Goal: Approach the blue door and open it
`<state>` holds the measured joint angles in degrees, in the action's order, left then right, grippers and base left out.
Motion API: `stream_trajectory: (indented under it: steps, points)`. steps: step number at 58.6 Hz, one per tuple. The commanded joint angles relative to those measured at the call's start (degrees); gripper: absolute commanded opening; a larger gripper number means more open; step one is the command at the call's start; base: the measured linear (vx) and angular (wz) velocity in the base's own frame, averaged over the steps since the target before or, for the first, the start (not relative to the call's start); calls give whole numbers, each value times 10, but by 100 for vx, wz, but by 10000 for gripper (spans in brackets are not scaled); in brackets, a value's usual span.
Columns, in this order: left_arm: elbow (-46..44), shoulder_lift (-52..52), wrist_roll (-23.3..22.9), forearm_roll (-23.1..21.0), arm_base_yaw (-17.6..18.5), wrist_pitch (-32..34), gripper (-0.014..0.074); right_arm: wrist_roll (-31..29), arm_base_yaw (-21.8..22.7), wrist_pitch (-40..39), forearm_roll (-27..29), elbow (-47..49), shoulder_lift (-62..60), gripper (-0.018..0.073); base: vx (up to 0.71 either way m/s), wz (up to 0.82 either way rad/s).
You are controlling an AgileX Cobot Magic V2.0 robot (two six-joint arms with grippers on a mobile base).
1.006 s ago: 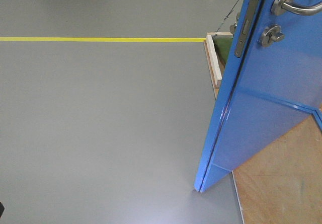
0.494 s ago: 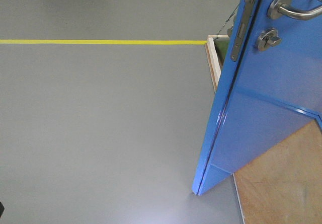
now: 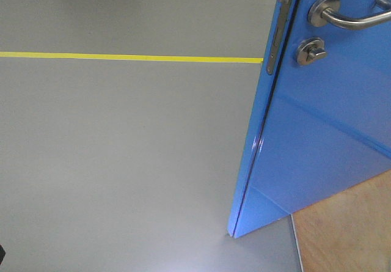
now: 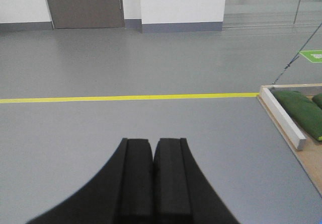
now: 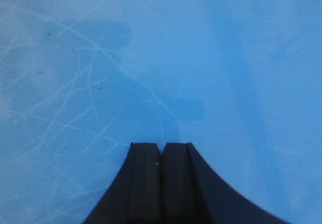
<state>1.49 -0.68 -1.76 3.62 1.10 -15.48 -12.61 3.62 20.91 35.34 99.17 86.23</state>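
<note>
The blue door (image 3: pixel 324 131) fills the right side of the front view, seen edge-on and swung ajar. Its silver lever handle (image 3: pixel 348 18) is at the top right, with the round thumb-turn lock (image 3: pixel 310 52) below it and the metal latch plate (image 3: pixel 278 33) on the edge. In the right wrist view the door's scratched blue face (image 5: pixel 151 58) fills the frame, and my right gripper (image 5: pixel 161 146) is shut and empty with its tips at or very near the panel. My left gripper (image 4: pixel 153 142) is shut and empty above the grey floor.
A yellow floor line (image 3: pixel 122 57) runs across the grey floor; it also shows in the left wrist view (image 4: pixel 126 97). A plywood base (image 3: pixel 348 229) lies at the door's foot. A white wooden beam (image 4: pixel 282 117) and green sandbags (image 4: pixel 302 110) sit on the right.
The door's edge has shifted left and its panel now fills more of the front view, hiding the white frame and green bag. The handle and lock have moved left and down.
</note>
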Motion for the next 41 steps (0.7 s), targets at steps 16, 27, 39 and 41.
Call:
stream_trajectory:
  steps: [16, 27, 39, 41]
  points:
    - [-15, -7, -1, -3, 0, 47, 73, -4, -1, -42, 5, 16, -6, 12, 23, 14]
    - [-15, -7, -1, -3, 0, 47, 73, -4, -1, -42, 5, 16, -6, 12, 24, 11]
    - [-15, -7, -1, -3, 0, 47, 73, -4, -1, -42, 5, 16, -6, 12, 24, 7]
    - [-15, -7, -1, -3, 0, 47, 73, -4, -1, -42, 5, 16, -6, 12, 24, 4]
